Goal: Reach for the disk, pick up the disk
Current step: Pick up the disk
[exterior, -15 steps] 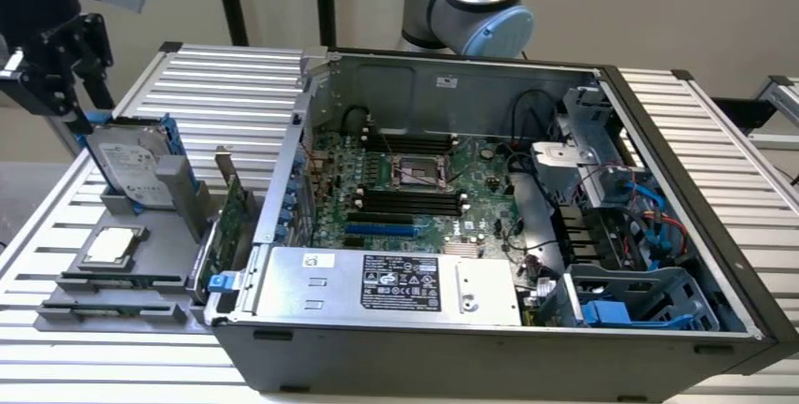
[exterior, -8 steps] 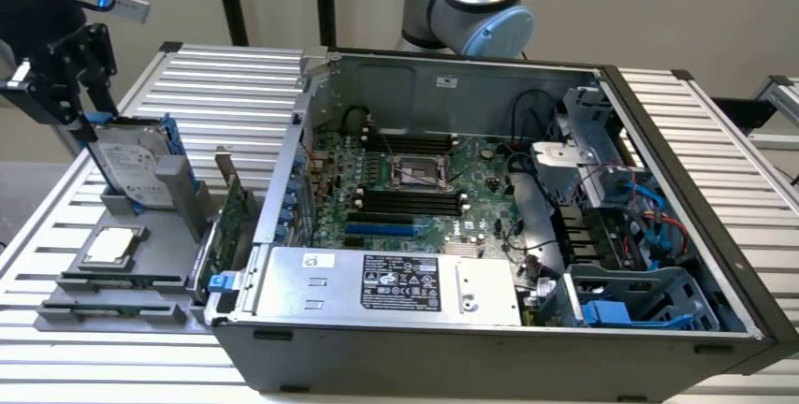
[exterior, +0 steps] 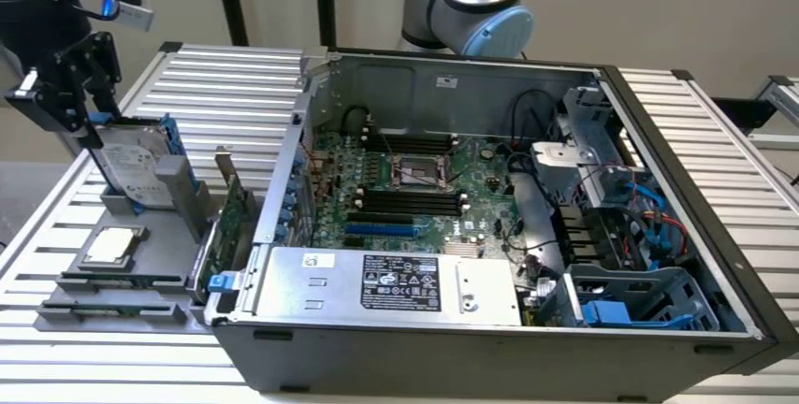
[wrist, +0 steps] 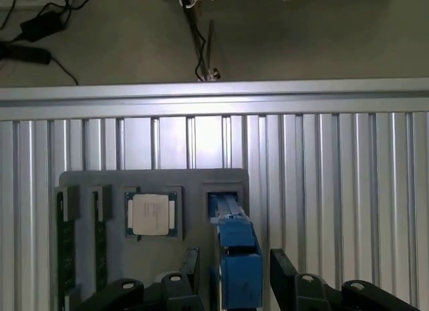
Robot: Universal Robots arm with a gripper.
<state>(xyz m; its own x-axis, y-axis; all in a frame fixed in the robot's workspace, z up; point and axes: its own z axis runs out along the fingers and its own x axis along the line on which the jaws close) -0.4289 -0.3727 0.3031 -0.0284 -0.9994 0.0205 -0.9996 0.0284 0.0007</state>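
- The gripper (exterior: 96, 129) is hanging partly open over the disk (exterior: 131, 166), jaws straddling its blue edge (reach nearly complete, nothing gripped yet).
- The disk is standing upright in a grey holder (exterior: 176, 194), at the exterior view's left of the computer case (exterior: 500, 367).
- A chip (exterior: 110, 245) is lying just beside the disk, and nothing appears to be obstructing the grasp.

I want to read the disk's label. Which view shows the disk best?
The exterior view: the disk stands in a grey holder, its white label facing the camera. The wrist view looks down on its blue edge, inside the open pincer.
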